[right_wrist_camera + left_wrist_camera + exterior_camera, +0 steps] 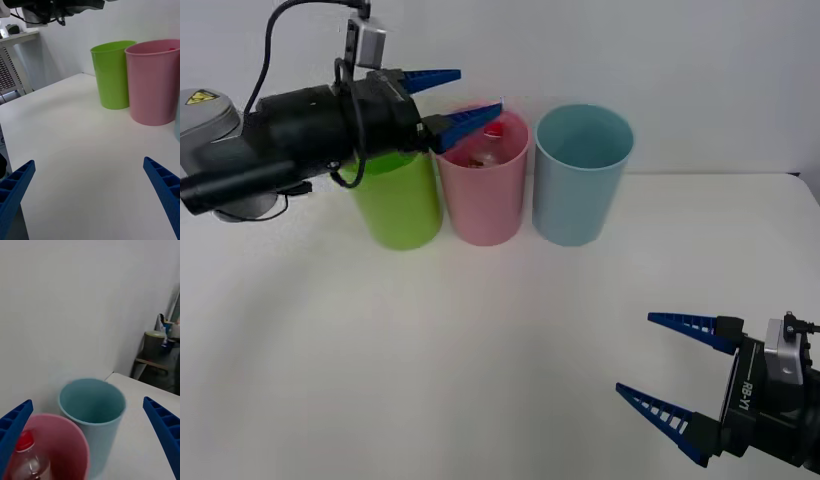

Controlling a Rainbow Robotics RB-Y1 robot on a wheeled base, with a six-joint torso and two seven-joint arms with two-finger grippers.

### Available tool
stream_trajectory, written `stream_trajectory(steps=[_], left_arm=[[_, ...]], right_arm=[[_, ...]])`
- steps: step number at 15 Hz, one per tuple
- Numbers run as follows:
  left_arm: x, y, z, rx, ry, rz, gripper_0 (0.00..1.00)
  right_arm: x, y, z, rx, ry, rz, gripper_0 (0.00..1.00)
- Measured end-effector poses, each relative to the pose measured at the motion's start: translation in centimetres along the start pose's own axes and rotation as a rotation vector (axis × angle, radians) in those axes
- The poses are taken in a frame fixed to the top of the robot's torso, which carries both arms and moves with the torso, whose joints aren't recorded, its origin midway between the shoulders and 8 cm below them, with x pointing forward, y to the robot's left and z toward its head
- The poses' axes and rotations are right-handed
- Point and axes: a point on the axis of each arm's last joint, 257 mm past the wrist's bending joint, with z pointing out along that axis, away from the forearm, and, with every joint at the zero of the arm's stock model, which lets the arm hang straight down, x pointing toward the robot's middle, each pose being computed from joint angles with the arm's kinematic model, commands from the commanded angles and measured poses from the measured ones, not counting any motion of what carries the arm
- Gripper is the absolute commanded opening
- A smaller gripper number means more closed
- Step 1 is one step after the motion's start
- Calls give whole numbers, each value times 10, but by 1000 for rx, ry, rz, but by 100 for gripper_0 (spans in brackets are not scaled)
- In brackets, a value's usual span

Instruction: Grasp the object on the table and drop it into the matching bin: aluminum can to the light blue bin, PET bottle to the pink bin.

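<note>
**A:** Where is your bottle now?

**B:** The small clear plastic bottle with the red screw cap [491, 137] stands inside the tall pink plastic bin [483, 200], cap up, long axis roughly upright. On the broad white table [430, 360] the pink bin sits at about twelve o'clock, with the lime green plastic bin [398, 200] just beside it toward eleven and the light blue plastic bin [578, 180] just beside it toward one.

**A:** And your pincers?

**B:** Your left gripper [455, 100] hangs at the pink bin's rim, blue fingers spread apart, gripping nothing. The bottle lies just below and beyond its tips, so I judge the drop done. Your right gripper [670, 365] rests low at about four o'clock, fingers also spread, well apart from the bins.

**A:** So what does your next move turn on?

**B:** Probably lifting your left arm clear without knocking that rim.
</note>
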Motion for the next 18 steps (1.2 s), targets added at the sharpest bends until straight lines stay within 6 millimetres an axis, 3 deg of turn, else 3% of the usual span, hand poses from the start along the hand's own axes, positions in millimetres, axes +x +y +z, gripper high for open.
stream_trajectory(steps=[7,12,18], left_arm=[[14,-30,-80,104,-25,16,100],[44,-40,-136,98,-23,-3,100],[82,-63,-183,87,-9,-56,100]], right_arm=[[0,0,0,0,0,0,100],[0,0,0,0,0,0,100],[0,0,0,0,0,0,100]])
